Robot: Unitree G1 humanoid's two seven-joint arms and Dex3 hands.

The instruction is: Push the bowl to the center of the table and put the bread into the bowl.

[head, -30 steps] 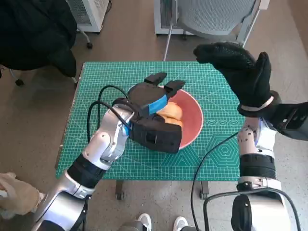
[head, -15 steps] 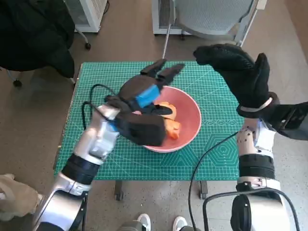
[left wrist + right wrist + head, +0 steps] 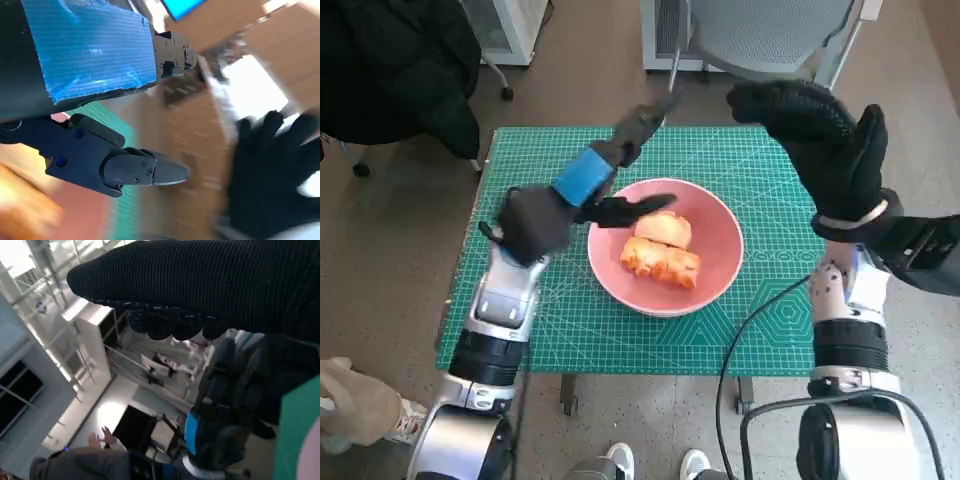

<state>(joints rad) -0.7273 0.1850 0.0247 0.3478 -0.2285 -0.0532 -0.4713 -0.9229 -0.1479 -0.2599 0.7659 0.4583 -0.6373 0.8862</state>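
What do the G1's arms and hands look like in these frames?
Left hand: black, angular plastic fingers, blue tape band across its back. Right hand: black knitted glove with a pale band at the wrist. Both forearms are pale silver-grey with black collars; thin black cables trail along the right forearm.

No text, label, brand or number can be read; only unreadable grid markings are seen on the green mat (image 3: 760, 290).

Bowl (image 3: 720, 262) open above — left hand (image 3: 582, 190) off its rim.
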